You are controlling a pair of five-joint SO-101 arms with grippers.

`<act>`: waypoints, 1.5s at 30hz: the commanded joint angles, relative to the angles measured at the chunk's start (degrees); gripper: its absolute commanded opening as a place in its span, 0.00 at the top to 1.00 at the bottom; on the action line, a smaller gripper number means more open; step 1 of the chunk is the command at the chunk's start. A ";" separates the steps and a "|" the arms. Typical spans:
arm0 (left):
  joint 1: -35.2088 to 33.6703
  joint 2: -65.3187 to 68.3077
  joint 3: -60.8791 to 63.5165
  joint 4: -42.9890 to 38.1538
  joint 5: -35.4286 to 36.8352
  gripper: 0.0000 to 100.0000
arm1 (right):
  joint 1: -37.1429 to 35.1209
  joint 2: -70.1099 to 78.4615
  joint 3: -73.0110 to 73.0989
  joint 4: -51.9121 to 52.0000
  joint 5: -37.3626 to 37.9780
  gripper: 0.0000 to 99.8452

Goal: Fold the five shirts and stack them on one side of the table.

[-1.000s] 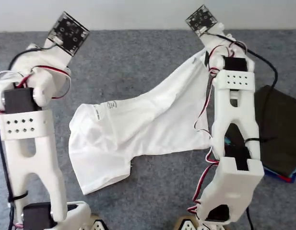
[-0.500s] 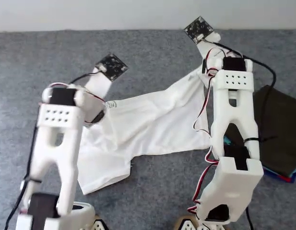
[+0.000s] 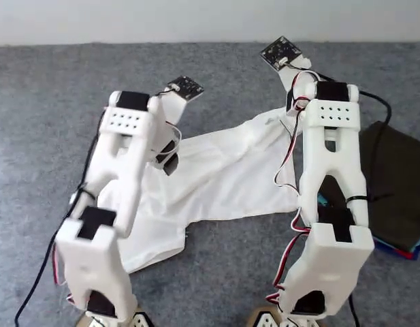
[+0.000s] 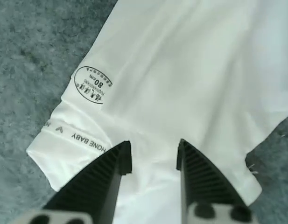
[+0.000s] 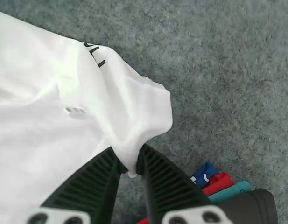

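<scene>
1. Swinging in over one second, the left gripper [image 4: 153,148] now hangs above the white shirt [image 3: 216,178], at its collar end beside the round label [image 4: 92,84].
2. Its jaws are spread and hold nothing.
3. The right gripper [image 5: 129,164] has moved a little and lower, pinching the shirt's far corner.
4. The shirt lies unfolded beside the stack of folded shirts [image 3: 399,184]; a two-handed fold looks imminent.

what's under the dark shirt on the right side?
A blue edge, red edge and teal edge poke out beneath the dark shirt. Everything else below it is covered.
</scene>
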 commanded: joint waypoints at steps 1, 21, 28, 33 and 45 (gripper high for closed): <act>0.35 8.00 -12.00 3.78 0.62 0.83 | -0.57 -0.66 -0.35 0.57 -0.79 0.99; 0.35 23.38 -30.20 6.33 3.52 0.98 | -0.13 3.38 -0.70 1.71 -1.49 0.99; -1.93 12.92 -28.88 6.33 3.52 0.98 | 1.54 1.19 -0.79 1.45 -1.49 0.99; -5.19 5.71 -26.68 6.33 3.43 0.98 | 2.77 -3.30 -0.79 1.10 -1.41 0.99; -14.51 0.35 -34.59 -6.42 -0.26 0.98 | 2.07 -6.29 -0.53 -18.15 -1.41 0.99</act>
